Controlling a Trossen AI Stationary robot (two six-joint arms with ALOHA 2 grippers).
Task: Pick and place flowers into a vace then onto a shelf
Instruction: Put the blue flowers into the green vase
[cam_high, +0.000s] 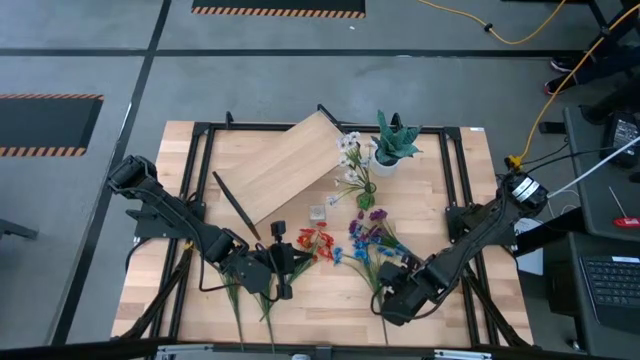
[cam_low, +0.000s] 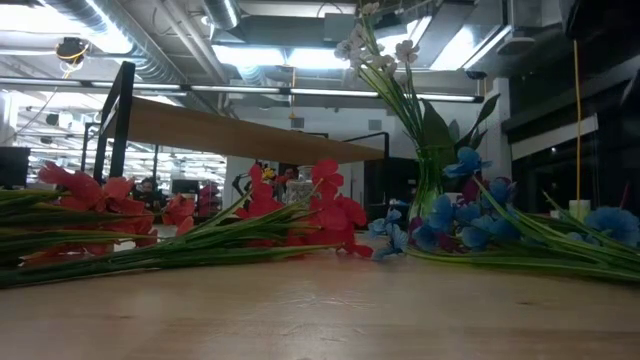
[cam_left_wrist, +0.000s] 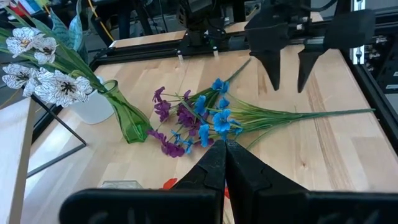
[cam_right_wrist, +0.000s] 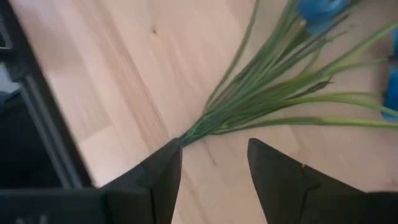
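Note:
A blue and purple spray of flowers (cam_high: 370, 235) lies on the table, its stems (cam_right_wrist: 267, 93) running toward the near edge. My right gripper (cam_right_wrist: 211, 155) stands open just above the stem ends, one finger on either side, pointing steeply down; the left wrist view shows it (cam_left_wrist: 287, 84) clear of the stems. A red spray (cam_high: 315, 243) lies left of the blue one. My left gripper (cam_left_wrist: 225, 152) hangs shut above the red spray's stems, holding nothing. White flowers (cam_high: 352, 150) stand in a green glass vase (cam_left_wrist: 127, 118). The shelf (cam_high: 285, 165) stands slantwise at the back.
A spiky green plant in a white pot (cam_high: 392, 145) stands at the far right beside the vase. A small clear object (cam_high: 318, 212) lies near the table's middle. A black frame (cam_high: 455, 180) runs round the tabletop. Bare wood shows at the near edge (cam_low: 320, 310).

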